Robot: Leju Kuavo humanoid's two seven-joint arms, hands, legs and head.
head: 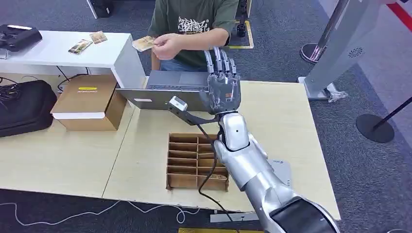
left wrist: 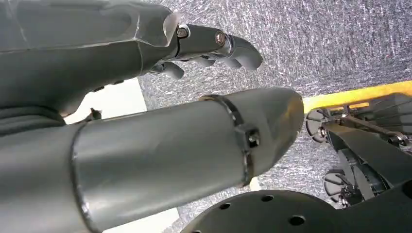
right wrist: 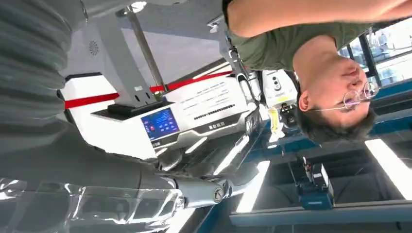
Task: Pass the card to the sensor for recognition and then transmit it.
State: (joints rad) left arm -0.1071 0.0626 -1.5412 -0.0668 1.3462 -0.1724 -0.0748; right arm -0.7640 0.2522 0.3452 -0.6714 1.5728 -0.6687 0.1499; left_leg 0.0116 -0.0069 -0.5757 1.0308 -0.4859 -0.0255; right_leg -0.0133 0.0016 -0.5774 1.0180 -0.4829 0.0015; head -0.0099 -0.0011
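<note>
Right hand [head: 222, 85]: fingers [head: 219, 60] straight and apart, pointing up toward the person [head: 192, 22], palm bare, nothing held. It's raised over the far edge of the table [head: 282, 116], just beside the open laptop [head: 165, 90]. A dark bracket with a small grey sensor head [head: 178, 104] sticks out near the wrist, over the laptop's near edge.

Left hand [left wrist: 145, 97]: seen from its wrist camera, fingers [left wrist: 228, 46] extended, nothing in them, carpet behind.

Card [head: 144, 43]: in the person's hand [head: 167, 44], held over the corner of the white desk [head: 63, 48], well apart from the right hand. Two more cards [head: 88, 42] lie flat on that desk.

Below the right forearm, a cardboard divider box [head: 187, 160] sits on the table, compartments open to the top; a black cable runs across it. Closed carton [head: 90, 102] stands left of the laptop, black bag [head: 24, 107] further left. Grey gate post [head: 340, 48] on the carpet to the right.

Right wrist view: the person's green shirt and a white machine with a blue screen [right wrist: 161, 124].
</note>
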